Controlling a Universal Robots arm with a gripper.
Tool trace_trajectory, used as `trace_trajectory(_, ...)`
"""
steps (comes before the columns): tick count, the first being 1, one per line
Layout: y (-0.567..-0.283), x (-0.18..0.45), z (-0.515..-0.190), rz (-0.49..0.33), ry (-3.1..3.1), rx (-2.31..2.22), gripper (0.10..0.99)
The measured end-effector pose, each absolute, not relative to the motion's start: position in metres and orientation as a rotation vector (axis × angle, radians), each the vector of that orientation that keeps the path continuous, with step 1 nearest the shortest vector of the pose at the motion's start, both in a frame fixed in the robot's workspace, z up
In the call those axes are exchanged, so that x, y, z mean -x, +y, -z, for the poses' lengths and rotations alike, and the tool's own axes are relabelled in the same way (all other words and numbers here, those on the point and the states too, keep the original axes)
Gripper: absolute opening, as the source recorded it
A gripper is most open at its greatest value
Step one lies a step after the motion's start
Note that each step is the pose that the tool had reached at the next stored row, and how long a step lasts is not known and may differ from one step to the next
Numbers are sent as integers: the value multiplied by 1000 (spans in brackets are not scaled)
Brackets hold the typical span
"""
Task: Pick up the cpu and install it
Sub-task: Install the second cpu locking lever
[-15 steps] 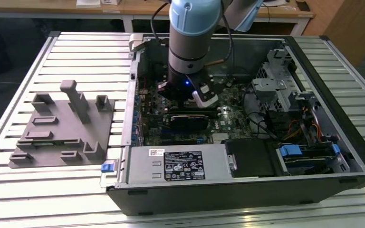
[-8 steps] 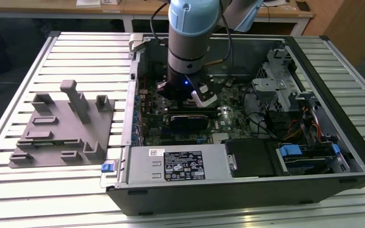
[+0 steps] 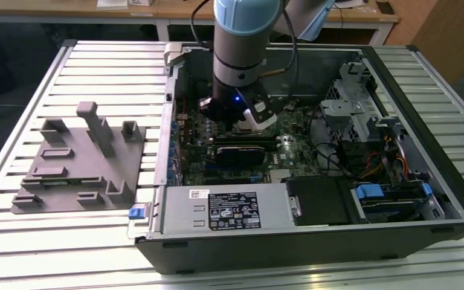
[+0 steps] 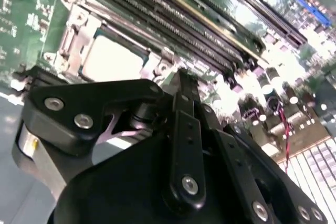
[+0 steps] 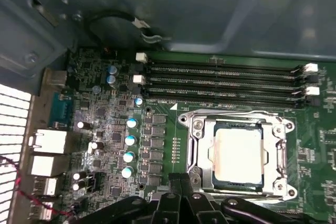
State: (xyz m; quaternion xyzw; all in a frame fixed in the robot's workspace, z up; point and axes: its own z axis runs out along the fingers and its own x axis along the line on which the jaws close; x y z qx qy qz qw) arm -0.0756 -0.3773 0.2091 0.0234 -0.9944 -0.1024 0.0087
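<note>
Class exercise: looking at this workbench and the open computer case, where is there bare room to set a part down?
Free: ribbed table around the grey fixture, and the strip in front of the case. Crowded: inside the case, where the hand hangs over the motherboard by the cpu.

Arm (image 3: 240, 42) stood near-vertical, reaching straight down from the far side, wrist pointed downward. 1 blue status light glowed on the wrist. Gripper (image 3: 244, 121) hung low at the scene's centre. In the second wrist view its black linkage (image 4: 184, 145) ran forward and the fingertips (image 4: 181, 77) sat drawn together, holding nothing.
</note>
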Motion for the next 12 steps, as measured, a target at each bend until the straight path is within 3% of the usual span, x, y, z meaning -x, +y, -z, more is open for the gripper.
trace_trajectory(12,-377,76,-225,357,-3104,-73,106)
